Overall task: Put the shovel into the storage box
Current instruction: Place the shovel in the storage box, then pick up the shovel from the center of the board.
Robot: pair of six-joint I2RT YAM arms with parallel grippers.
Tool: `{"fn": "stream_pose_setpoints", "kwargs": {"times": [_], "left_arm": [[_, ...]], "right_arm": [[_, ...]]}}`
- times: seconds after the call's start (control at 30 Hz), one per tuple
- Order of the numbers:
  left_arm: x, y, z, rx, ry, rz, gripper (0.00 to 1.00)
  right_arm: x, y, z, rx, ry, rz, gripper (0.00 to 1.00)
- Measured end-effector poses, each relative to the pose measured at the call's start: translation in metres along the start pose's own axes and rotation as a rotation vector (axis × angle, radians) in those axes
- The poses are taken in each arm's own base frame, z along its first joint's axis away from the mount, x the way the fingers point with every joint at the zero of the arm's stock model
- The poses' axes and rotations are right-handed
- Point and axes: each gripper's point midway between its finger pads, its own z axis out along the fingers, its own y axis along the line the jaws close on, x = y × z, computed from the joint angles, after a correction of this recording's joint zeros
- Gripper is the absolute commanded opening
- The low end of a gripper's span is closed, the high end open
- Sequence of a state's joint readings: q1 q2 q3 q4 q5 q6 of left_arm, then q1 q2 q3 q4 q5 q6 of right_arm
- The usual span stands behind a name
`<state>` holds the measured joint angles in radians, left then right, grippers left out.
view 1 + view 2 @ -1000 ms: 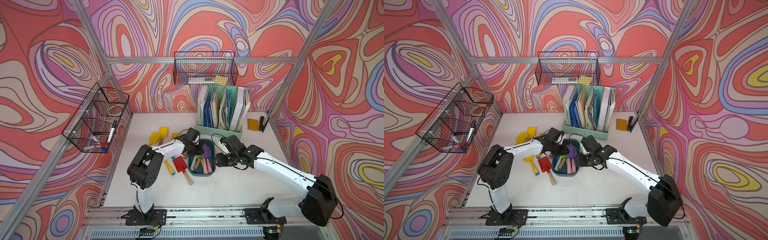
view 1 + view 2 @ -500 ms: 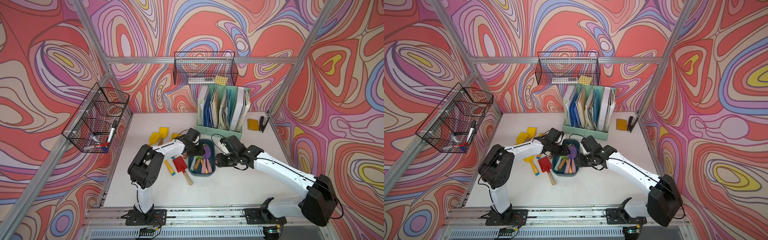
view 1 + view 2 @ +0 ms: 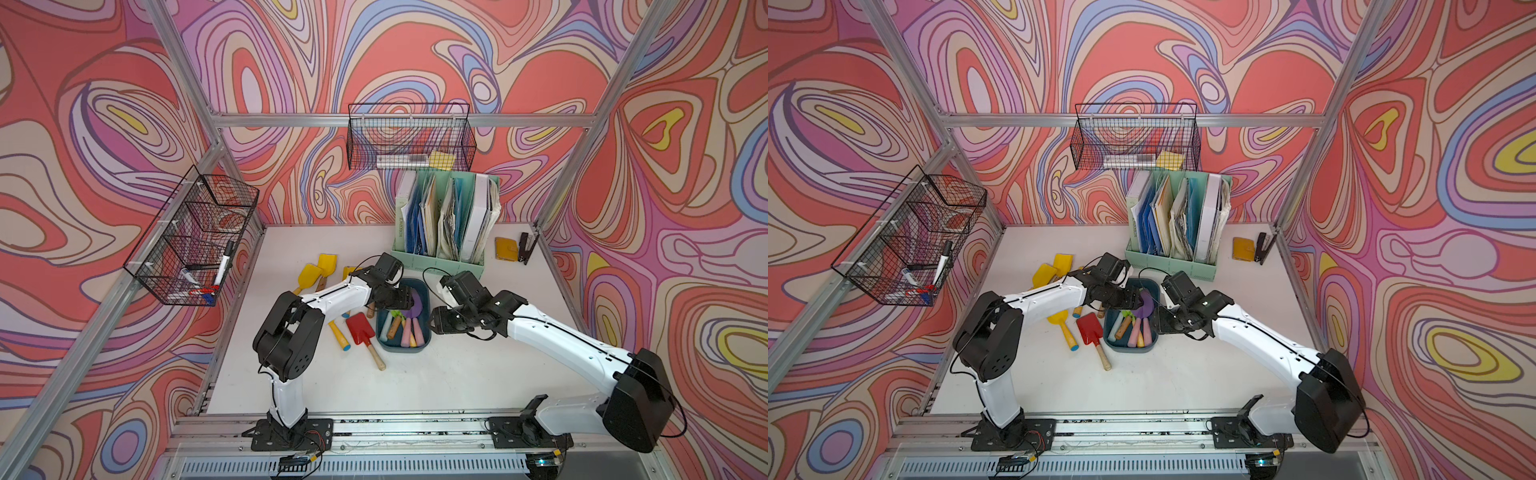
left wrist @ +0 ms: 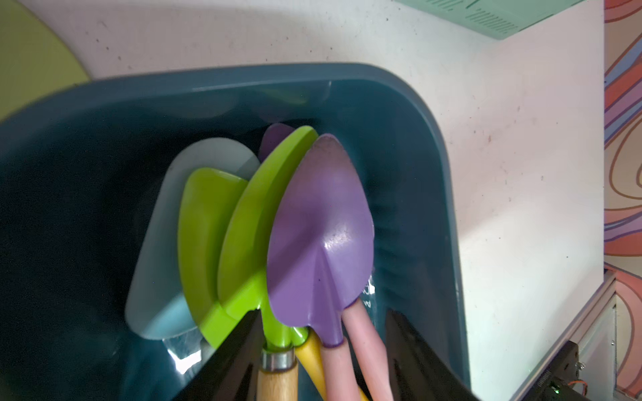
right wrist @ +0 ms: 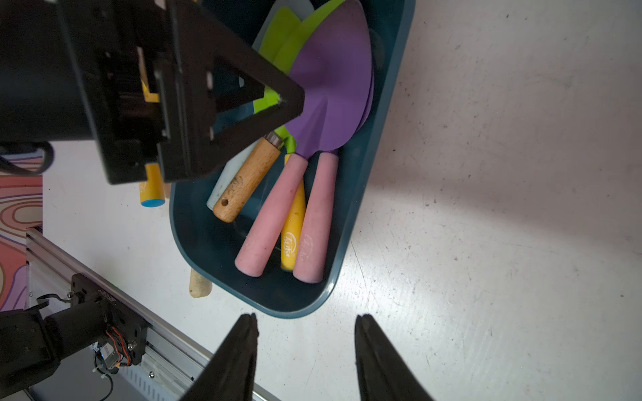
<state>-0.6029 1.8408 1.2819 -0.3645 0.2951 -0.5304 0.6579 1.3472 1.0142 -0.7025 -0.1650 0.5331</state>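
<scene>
Closest to me on the white counter a red shovel lies loose with its wooden handle pointing my way, just beside the storage box. A yellow shovel with a blue-tipped handle sits next to it on the left. The right jaws hang parted and empty close to the box's right wall, and they haven't budged. Inside the box is where the change is. A second ago the left jaws were pinched on the purple shovel; now they've spread apart and stand either side of its pink handle without gripping it. So the purple shovel is down in the box, resting on top of the green shovels, blade toward the far end and handle toward me. I'd call that one delivered. What's left for the left arm is to lift clear without dragging the handle along. Further back, more yellow shovels still wait on the counter, then comes the mint file organiser, and the wire basket on the back wall
</scene>
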Motion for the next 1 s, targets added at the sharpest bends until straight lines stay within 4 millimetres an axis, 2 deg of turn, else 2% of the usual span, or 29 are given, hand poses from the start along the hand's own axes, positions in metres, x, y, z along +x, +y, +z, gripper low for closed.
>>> {"fn": "stream_pose_setpoints", "kwargs": {"times": [0.23, 0.33, 0.43, 0.57, 0.7, 0.87, 1.0], "left_arm": [[-0.020, -0.010, -0.051, -0.038, -0.112, 0.025, 0.62], [-0.030, -0.008, -0.075, -0.071, -0.158, 0.021, 0.62], [-0.038, 0.010, -0.094, -0.111, -0.187, -0.017, 0.61], [-0.041, 0.049, -0.111, -0.171, -0.203, -0.102, 0.60], [-0.032, 0.072, -0.112, -0.206, -0.167, -0.155, 0.57], [-0.014, 0.068, -0.102, -0.157, -0.099, -0.172, 0.50], [0.001, 0.073, -0.088, -0.155, -0.042, -0.197, 0.48]], "right_arm": [[0.000, -0.001, 0.000, 0.005, -0.002, 0.000, 0.47], [0.000, -0.001, 0.001, 0.006, 0.001, 0.000, 0.47], [0.000, -0.001, 0.002, 0.005, 0.000, 0.000, 0.47], [-0.001, -0.001, 0.003, 0.004, -0.001, -0.001, 0.47], [-0.002, 0.000, 0.003, 0.002, -0.004, -0.002, 0.47], [-0.002, -0.001, 0.005, 0.004, 0.000, -0.002, 0.47], [-0.001, -0.001, 0.007, 0.004, 0.005, -0.001, 0.47]]}}
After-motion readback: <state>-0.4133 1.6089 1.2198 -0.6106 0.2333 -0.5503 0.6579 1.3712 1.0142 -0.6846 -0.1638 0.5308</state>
